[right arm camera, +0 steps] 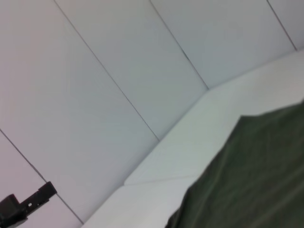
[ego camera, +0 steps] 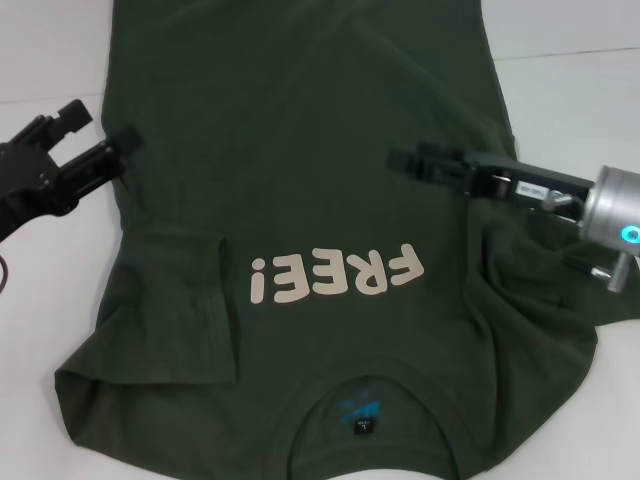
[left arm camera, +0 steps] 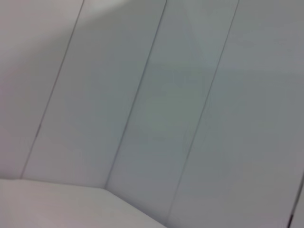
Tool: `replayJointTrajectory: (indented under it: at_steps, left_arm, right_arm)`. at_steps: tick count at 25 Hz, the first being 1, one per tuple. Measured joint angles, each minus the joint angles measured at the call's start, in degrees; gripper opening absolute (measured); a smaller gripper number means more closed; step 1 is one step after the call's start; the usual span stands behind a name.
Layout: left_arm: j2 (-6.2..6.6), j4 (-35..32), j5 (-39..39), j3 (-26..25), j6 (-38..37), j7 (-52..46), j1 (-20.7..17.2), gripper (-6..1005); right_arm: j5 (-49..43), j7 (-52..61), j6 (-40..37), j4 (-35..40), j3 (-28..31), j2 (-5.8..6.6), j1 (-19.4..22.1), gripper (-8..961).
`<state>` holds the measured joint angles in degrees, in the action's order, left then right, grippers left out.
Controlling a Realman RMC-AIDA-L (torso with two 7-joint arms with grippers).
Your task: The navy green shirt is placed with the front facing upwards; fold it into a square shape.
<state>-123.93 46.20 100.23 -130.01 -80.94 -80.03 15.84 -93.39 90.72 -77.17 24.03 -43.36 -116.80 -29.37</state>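
I see the shirt (ego camera: pixel 300 200) spread across the worktop (ego camera: pixel 580 90), its hem cut off, left gripper (ego camera: pixel 97 132) spread at its left edge, right gripper (ego camera: pixel 405 160) seemingly closed above it.

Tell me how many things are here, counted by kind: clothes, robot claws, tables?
Shirts: 1, the navy green shirt
Grippers: 2, the left gripper and the right gripper
Tables: 1, the white table
Total: 4

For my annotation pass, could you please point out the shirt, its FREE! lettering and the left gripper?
navy green shirt (ego camera: pixel 310 150): head view, plain fabric of the body.
FREE! lettering (ego camera: pixel 338 275): head view, middle letters.
left gripper (ego camera: pixel 98 133): head view, between its open fingertips.
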Motion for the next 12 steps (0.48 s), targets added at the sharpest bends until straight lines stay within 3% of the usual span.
replayJointTrajectory:
  at_steps: [5,8,12]
  left_arm:
    - [0.01,-0.4,-0.1,0.0,-1.7,-1.1,-0.9,884]
    - [0.01,-0.3,-0.1,0.0,-2.2,-1.0,-1.3,884]
    - [0.07,-0.4,-0.9,0.4,-2.3,-1.3,-1.5,883]
  right_arm:
    - [-4.2,6.0,-2.5,4.2,0.2,1.71,3.4,918]
    - [-9.0,12.7,-4.4,10.4,0.4,2.47,6.6,916]
    - [-15.0,17.6,-7.9,14.8,3.9,4.00,9.6,915]
